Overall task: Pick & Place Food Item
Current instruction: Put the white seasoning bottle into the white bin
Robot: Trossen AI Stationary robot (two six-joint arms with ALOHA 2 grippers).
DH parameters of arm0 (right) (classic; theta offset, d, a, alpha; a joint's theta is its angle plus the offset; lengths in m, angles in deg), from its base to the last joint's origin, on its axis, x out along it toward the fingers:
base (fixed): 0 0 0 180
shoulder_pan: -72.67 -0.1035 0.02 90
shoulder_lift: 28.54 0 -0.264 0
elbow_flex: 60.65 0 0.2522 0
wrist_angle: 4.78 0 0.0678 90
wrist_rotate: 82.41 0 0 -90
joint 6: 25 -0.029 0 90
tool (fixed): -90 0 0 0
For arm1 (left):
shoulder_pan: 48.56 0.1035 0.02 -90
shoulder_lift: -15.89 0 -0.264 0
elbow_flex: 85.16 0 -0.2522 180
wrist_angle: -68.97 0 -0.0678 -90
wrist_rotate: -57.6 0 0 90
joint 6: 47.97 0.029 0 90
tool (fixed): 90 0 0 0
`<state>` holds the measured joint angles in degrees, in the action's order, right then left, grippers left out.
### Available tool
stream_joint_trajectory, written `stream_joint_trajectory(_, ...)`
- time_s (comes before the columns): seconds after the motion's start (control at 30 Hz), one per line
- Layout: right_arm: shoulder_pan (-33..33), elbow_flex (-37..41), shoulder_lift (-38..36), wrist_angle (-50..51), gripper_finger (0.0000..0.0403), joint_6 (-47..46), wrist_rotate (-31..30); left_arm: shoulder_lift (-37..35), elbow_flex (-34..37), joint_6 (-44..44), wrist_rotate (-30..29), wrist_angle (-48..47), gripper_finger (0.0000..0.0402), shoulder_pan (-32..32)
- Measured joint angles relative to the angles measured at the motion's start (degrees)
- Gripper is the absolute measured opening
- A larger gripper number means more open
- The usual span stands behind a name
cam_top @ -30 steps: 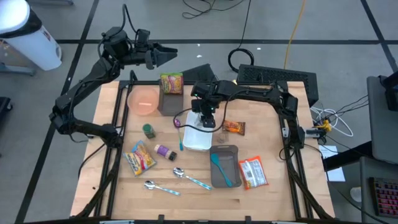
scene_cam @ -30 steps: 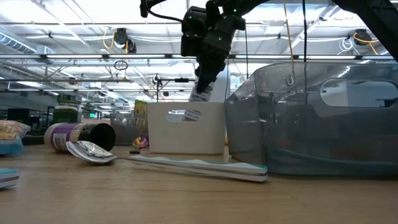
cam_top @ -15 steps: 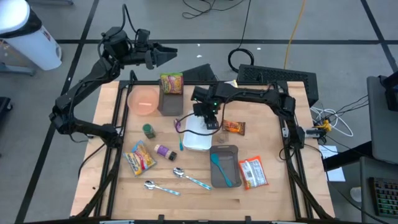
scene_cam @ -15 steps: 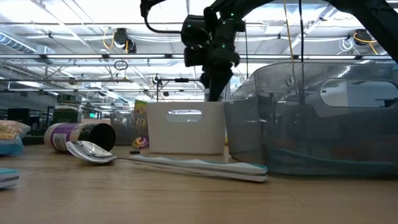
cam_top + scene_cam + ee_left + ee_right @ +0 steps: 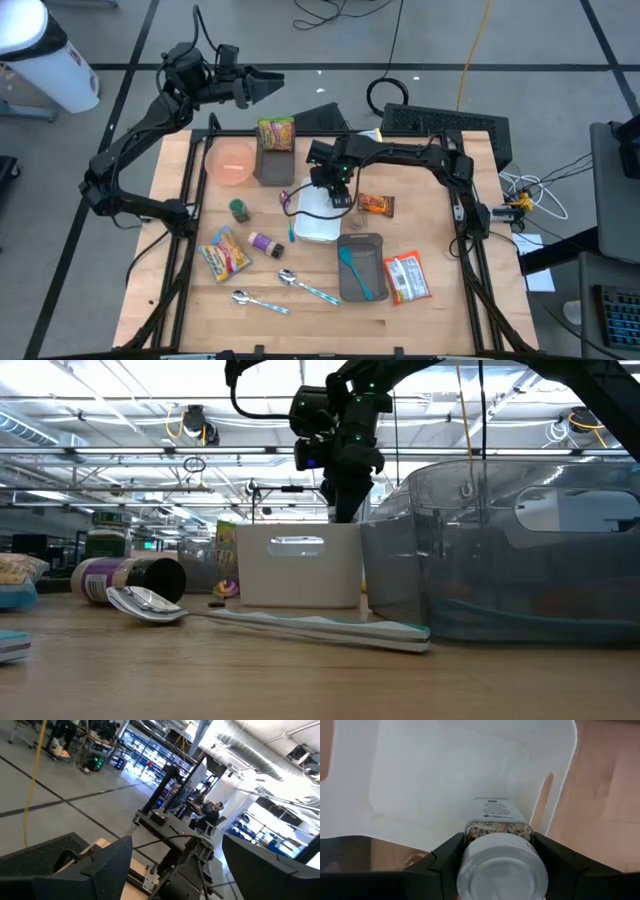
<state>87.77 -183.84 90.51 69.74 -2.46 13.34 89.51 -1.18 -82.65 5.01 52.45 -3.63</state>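
My right gripper (image 5: 335, 190) reaches down into the white bin (image 5: 318, 222) at mid-table and is shut on a clear spice jar (image 5: 496, 817) with a white cap (image 5: 502, 872). In the low view the gripper (image 5: 345, 510) dips behind the bin's near wall (image 5: 300, 565), which hides the jar. My left gripper (image 5: 265, 82) stands open, level and high beyond the table's far left corner, with nothing between its fingers (image 5: 107, 865). My right gripper pinches the jar's upper body just below the cap (image 5: 475, 827) between its two fingers, one on each side. The fingers slant steeply down from above. The jar points bottom-down into the bin; whether its bottom touches the bin's floor I cannot tell.
A grey tray (image 5: 360, 268) with a teal spatula sits next to the bin. An orange packet (image 5: 377, 205), a red-white packet (image 5: 406, 278), a pink bowl (image 5: 231, 161), a grey bin with a yellow packet (image 5: 276, 135), two small jars (image 5: 264, 242), a snack bag (image 5: 225, 254) and spoons (image 5: 300, 285) lie around.
My right gripper has tipped to point more steeply down and sunk a little. The jar, which stood tilted above the bin's rim in the low view, has dropped behind the bin's wall. The grip stays shut on it.
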Motion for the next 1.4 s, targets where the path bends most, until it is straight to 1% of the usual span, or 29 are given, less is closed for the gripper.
stream_joint_trajectory(0.1,0.22,0.0,0.61,0.12,0.0191,-0.13,-0.03,0.0,0.0,0.23,0.01,-0.14,0.0312,0.0)
stream_joint_trajectory(0.2,0.41,-0.01,1.87,0.77,0.0191,-0.43,-0.01,-0.02,0.0,3.71,1.22,-1.54,0.0309,0.0)
stream_joint_trajectory(0.43,0.43,-0.13,2.67,1.28,0.0191,-1.02,-0.03,-0.02,0.02,11.01,0.02,-11.89,0.0307,-0.01)
stream_joint_trajectory(0.6,0.57,-0.13,2.69,1.18,0.0191,-1.63,-0.05,-0.02,0.02,13.89,0.02,-16.22,0.0312,-0.02)
stream_joint_trajectory(0.87,1.02,-0.07,2.73,0.96,0.0191,-2.16,-0.09,-0.02,0.02,15.35,0.04,-16.94,0.0305,-0.07)
stream_joint_trajectory(1.03,1.0,-0.02,2.78,0.97,0.0203,-2.09,-1.62,-0.02,0.02,15.52,0.07,-17.08,0.0313,-0.09)
stream_joint_trajectory(1.17,1.0,0.0,2.84,0.89,0.0204,-1.87,-2.29,-0.02,0.02,15.52,0.07,-17.18,0.0317,-0.09)
stream_joint_trajectory(1.4,1.0,0.04,2.84,0.83,0.0216,-0.74,-2.41,-0.02,0.02,15.5,0.11,-17.2,0.0306,-0.09)
